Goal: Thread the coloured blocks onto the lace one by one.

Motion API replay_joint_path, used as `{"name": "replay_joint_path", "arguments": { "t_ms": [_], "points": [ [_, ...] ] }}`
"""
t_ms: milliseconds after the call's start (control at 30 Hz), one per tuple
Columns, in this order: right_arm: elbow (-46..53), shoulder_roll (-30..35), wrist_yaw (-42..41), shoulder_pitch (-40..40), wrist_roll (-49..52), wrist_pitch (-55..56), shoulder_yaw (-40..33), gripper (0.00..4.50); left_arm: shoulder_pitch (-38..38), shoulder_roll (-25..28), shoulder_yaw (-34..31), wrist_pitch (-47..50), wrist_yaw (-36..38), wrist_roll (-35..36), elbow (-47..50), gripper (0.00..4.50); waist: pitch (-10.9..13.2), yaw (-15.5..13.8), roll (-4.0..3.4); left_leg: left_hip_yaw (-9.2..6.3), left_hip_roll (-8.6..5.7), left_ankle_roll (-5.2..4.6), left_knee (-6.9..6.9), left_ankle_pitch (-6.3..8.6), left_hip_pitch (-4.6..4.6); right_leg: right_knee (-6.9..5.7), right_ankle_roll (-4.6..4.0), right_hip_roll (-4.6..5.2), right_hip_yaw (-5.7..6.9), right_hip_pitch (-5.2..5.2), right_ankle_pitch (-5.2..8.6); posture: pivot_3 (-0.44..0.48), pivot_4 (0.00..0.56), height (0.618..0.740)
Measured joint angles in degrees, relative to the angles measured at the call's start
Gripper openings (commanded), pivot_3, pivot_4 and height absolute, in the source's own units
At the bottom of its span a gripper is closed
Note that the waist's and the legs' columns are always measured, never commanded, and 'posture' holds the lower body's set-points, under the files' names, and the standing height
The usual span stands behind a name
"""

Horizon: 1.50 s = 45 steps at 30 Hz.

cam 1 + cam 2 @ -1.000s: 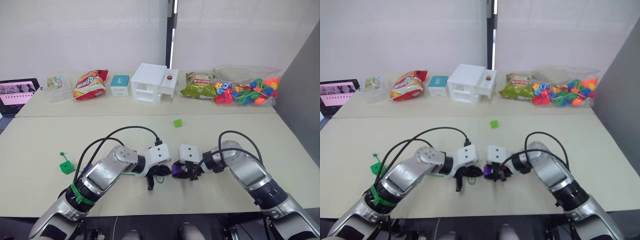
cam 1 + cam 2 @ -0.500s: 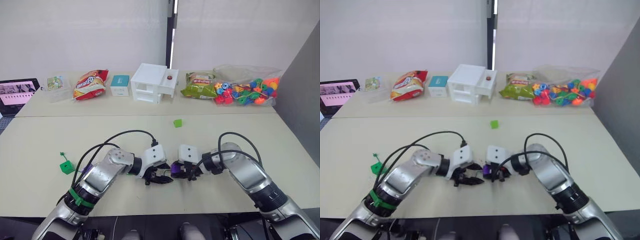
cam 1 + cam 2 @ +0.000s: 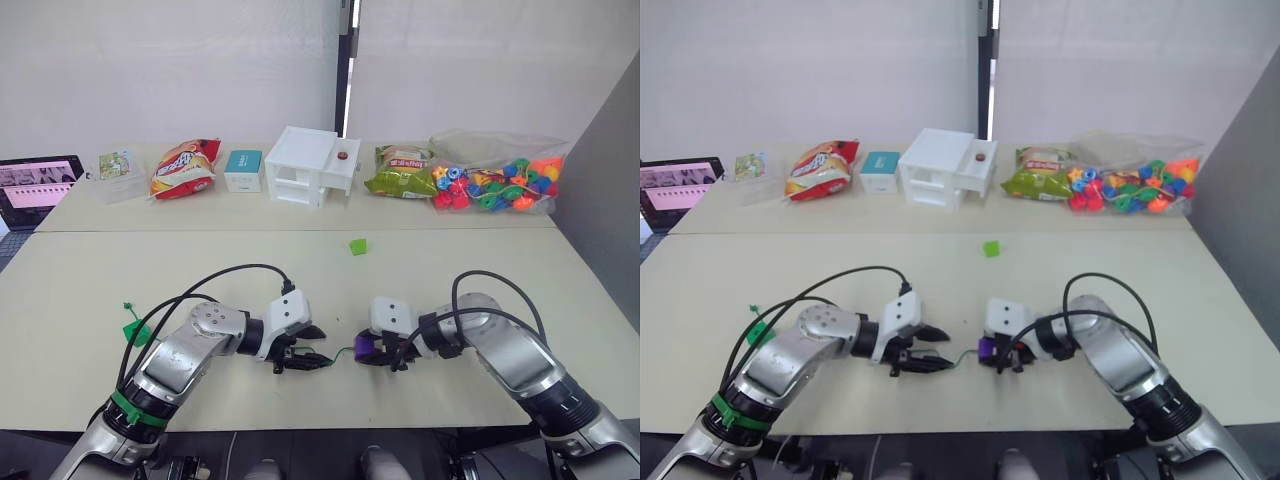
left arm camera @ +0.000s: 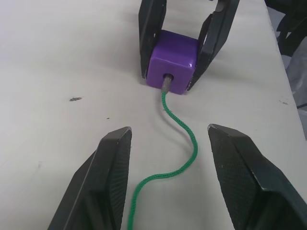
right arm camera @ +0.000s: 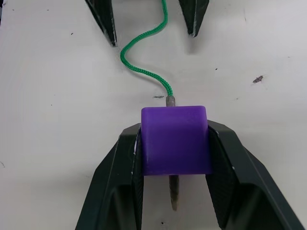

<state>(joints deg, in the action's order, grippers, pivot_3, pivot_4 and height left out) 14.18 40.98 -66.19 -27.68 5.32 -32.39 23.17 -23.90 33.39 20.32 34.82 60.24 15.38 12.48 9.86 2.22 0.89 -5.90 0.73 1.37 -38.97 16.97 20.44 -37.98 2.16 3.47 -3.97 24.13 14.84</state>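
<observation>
currently a glossy purple cube (image 5: 175,139), smooth-faced with softly rounded edges, is clamped between the two black fingers of the right gripper (image 5: 173,158) and is held low against the pale matte table (image 3: 90,290). the lace (image 4: 177,139), a thin braided green cord, is seen entering a round hole in the cube's face, and its stiff, dull, needle-like tip (image 5: 173,194) is seen poking out of the opposite face between the gripper's fingers. from the hole the cord is laid in loose curves across the tabletop toward the left gripper (image 4: 170,184), whose wide, finely textured black fingers are spread apart on either side of it with nothing gripped. a light green cube (image 3: 358,246) is left on the table well beyond both grippers, and a dark green cube (image 3: 135,334) with a green cord end is lying beside the left arm. a clear bag of bright mixed beads (image 3: 492,183) is set at the far right of the table.
</observation>
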Motion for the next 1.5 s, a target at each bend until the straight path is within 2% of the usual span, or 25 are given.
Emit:
{"name": "replay_joint_path", "arguments": {
  "t_ms": [100,267,300,567,1033,1267,1367,1400,1500],
  "points": [
    [0.07,0.22,0.07,0.0,0.23,-0.36,0.0,1.2,0.06,-1.42,1.12,0.0,-0.32,-0.05,-0.45,1.85,0.0,0.03,0.0,0.0,0.0,0.0,0.0,0.0,0.0,0.0,0.0,0.0,0.0,0.0,0.0,0.0,0.15,0.74],
    [0.86,0.66,0.32,0.34,0.44,-0.82,-0.03,1.2,0.02,-2.27,2.01,-0.9,-0.85,-0.96,-1.65,0.2,0.0,0.05,0.0,0.0,0.0,0.0,0.0,0.0,-0.01,0.0,0.0,-0.01,0.0,0.0,0.0,0.0,0.15,0.74],
    [1.03,0.67,0.39,0.38,0.44,-0.92,-0.03,1.2,0.02,-2.36,2.37,-1.42,-1.0,-1.74,-2.16,0.0,0.0,0.04,0.0,0.0,0.0,0.0,0.0,0.0,-0.01,0.0,0.0,-0.01,0.0,0.0,0.0,0.0,0.15,0.74],
    [1.37,0.82,0.68,0.5,0.49,-1.97,-0.16,1.2,-0.63,-3.83,4.06,-8.46,-1.66,-6.06,-5.02,0.0,-0.01,-0.15,0.01,0.0,0.0,0.0,-0.01,0.0,-0.09,0.02,0.0,0.0,0.0,-0.12,0.0,0.0,0.15,0.74],
    [2.2,-0.04,1.51,0.64,0.5,-3.07,0.02,1.2,-3.14,-8.32,4.96,-8.6,-2.31,-8.47,-8.0,0.0,0.0,-0.16,0.01,0.0,0.0,0.0,-0.02,0.0,-0.08,0.01,0.0,-0.01,0.0,-0.1,0.0,0.0,0.15,0.74],
    [2.2,-0.62,2.15,0.61,0.33,-3.38,0.15,1.2,-3.42,-7.94,4.8,-8.32,-2.08,-8.65,-8.22,0.0,-0.01,-0.05,0.01,0.0,0.0,0.0,-0.01,0.0,-0.1,0.0,0.0,-0.01,0.0,-0.1,0.0,0.0,0.15,0.74],
    [2.22,-1.21,2.83,0.58,0.35,-4.1,0.18,1.2,-3.41,-7.56,4.1,-6.76,-1.97,-8.18,-7.47,0.79,-0.01,0.27,0.01,0.0,0.02,0.0,0.0,0.0,-0.11,-0.02,0.0,-0.04,0.0,-0.08,0.0,0.0,0.15,0.74],
    [2.25,-1.25,3.14,0.58,0.38,-4.34,0.18,2.0,-3.4,-6.82,3.92,-6.08,-1.79,-8.06,-6.71,1.24,-0.01,0.36,0.01,0.0,0.04,0.0,0.0,0.0,-0.11,-0.03,0.0,-0.06,0.0,-0.06,0.0,0.0,0.15,0.74],
    [2.33,-1.12,3.72,0.74,0.43,-4.92,0.15,2.91,-3.33,-4.36,2.74,-4.98,-0.65,-6.84,-4.51,2.13,0.0,0.3,0.01,-0.01,0.03,0.0,0.01,0.0,-0.09,-0.03,0.0,-0.05,0.0,-0.04,0.0,0.0,0.15,0.74]
  ]
}}
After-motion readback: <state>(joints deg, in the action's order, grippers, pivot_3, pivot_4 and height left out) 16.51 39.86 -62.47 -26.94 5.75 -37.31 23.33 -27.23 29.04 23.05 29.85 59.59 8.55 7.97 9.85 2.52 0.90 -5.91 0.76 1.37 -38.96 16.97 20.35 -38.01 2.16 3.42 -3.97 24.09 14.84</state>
